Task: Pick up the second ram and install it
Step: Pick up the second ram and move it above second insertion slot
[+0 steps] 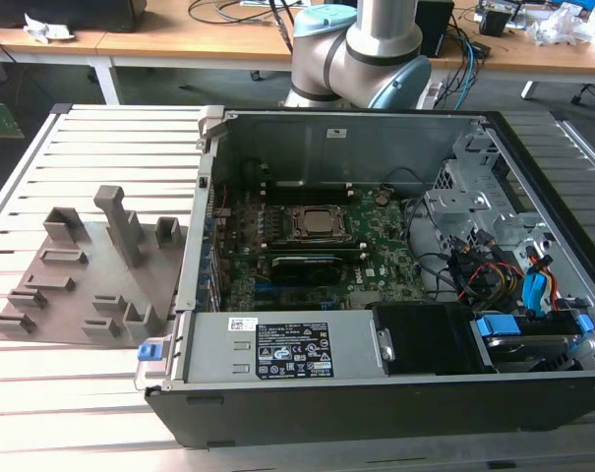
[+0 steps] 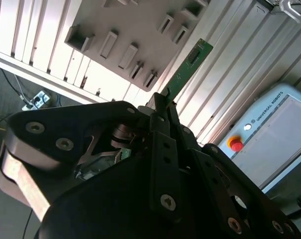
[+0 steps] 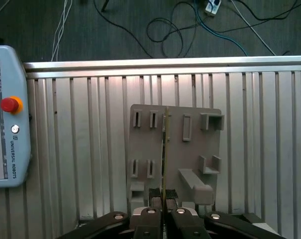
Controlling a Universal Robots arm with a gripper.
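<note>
My gripper (image 3: 163,194) is shut on the second ram (image 3: 165,149), a thin narrow stick seen edge-on in the first wrist view. In the second wrist view the same stick (image 2: 189,68) shows its green flat face and sticks out past the black fingers (image 2: 160,117). I hold it in the air above the grey holder plate (image 3: 190,149), which lies on the slatted metal table (image 3: 80,149). In the exterior view the open computer case (image 1: 307,349) holds the motherboard with its square CPU socket (image 1: 320,224).
The grey holder plate (image 1: 90,285) with upright blocks lies at the exterior view's left of the case. A teach pendant with a red button (image 3: 10,105) rests on the table. Drive cages and cables (image 1: 494,246) crowd the case's right side. The arm's base (image 1: 361,49) stands behind the case.
</note>
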